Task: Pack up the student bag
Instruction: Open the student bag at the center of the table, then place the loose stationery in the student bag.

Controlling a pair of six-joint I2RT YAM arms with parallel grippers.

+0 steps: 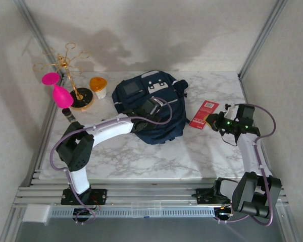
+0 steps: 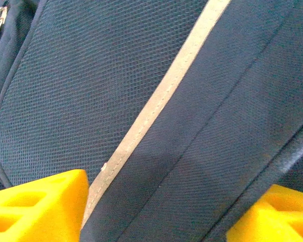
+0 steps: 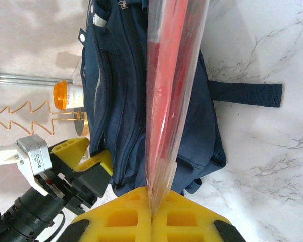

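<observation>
Navy student bag (image 1: 172, 113) lies mid-table. Left gripper (image 2: 156, 209): jaws apart over its fabric, apparently holding nothing. Right gripper (image 3: 151, 201): clamped on red packet (image 3: 166, 75), outside the bag. Packing judged barely begun.

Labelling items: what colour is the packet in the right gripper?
The packet is red, in clear wrap; right wrist view best.

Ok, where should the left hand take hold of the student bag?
Probably the fabric along the pale stripe, at a slant from above: the student bag lies flat on the table, so its soft top face would bunch between the left hand's spread fingers.
</observation>
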